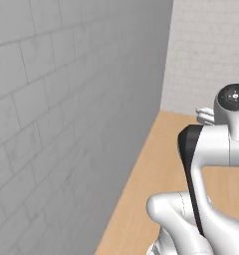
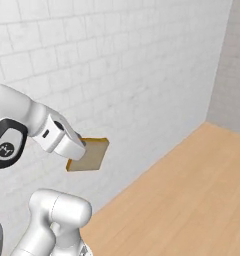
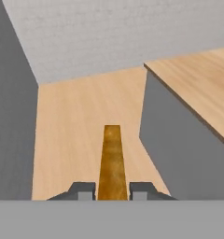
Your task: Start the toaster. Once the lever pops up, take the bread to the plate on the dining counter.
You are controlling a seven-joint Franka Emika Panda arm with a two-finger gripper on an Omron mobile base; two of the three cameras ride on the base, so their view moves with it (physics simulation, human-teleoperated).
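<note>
A square tan slice of bread (image 2: 91, 154) hangs in the air, and my gripper (image 2: 81, 149) is shut on its left edge, close to the white brick wall. In the hand view the bread (image 3: 111, 156) runs edge-on, straight out from between the two dark fingertips of the gripper (image 3: 113, 190), above a wooden floor. The dining counter (image 3: 198, 84) shows as a light-wood top on a grey side, ahead and to the right of the bread. The toaster and the plate are out of view.
A white brick wall (image 1: 66, 99) stands close on the left and meets another wall (image 2: 232, 75) at a far corner. Light wooden floor (image 2: 192, 200) stretches ahead. My own white arm (image 1: 211, 164) rises at the lower right of the left base view.
</note>
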